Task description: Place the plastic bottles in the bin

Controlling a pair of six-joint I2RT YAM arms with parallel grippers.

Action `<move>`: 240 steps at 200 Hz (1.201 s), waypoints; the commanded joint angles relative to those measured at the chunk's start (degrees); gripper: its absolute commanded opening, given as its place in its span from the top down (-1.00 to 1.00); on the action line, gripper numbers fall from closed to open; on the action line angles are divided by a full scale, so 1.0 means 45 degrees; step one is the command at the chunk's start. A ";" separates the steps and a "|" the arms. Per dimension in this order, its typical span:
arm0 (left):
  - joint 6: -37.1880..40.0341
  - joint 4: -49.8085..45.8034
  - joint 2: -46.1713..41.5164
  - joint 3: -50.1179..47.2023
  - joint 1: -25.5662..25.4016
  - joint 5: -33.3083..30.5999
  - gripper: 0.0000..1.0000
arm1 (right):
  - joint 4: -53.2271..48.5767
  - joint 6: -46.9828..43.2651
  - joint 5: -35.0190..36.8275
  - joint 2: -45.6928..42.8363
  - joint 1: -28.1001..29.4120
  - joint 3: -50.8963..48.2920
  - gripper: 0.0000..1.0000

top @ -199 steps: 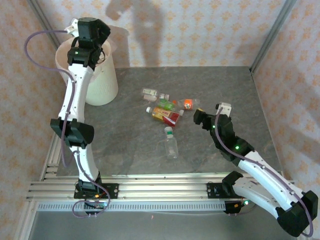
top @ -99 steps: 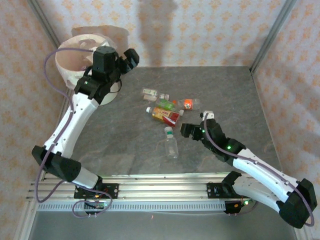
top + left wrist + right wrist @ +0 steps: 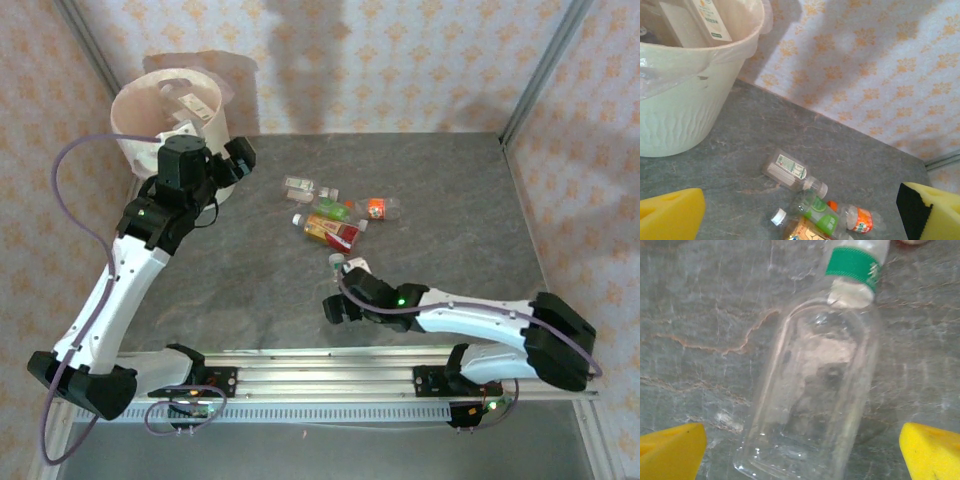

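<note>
a clear bottle (image 3: pixel 815 390) with a green neck band lies flat on the table (image 3: pixel 700 315), between the wide-open yellow pads (image 3: pixel 670 452) of the right gripper (image 3: pixel 800 455), not yet gripped. about 5 other bottles (image 3: pixel 330 215) lie heaped beyond; the left gripper (image 3: pixel 240 160), open and empty, hovers beside the bin (image 3: pixel 125 135). closing off-centre could squirt the slick, thin bottle out sideways.

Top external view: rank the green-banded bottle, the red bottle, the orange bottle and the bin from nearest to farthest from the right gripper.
From the right gripper:
1. Green-banded bottle, lying right under it.
2. Red bottle, just beyond, mid-table.
3. Orange bottle, farther back, slightly right.
4. Bin, far left corner.
</note>
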 commanded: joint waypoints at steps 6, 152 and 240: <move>0.0274 -0.0251 -0.0147 -0.0358 0.0133 -0.0292 -1.00 | -0.0806 0.1216 0.1836 0.0986 0.0593 0.0811 -0.98; 0.0302 0.0313 -0.0054 -0.0883 0.0563 0.1119 -1.00 | 0.0443 0.0129 0.2612 0.0260 0.0618 0.0891 0.09; 0.1509 0.1220 -0.0502 -0.1804 0.0560 0.6737 -0.99 | 0.4035 -0.2805 0.2512 -0.1130 -0.0128 0.2021 0.29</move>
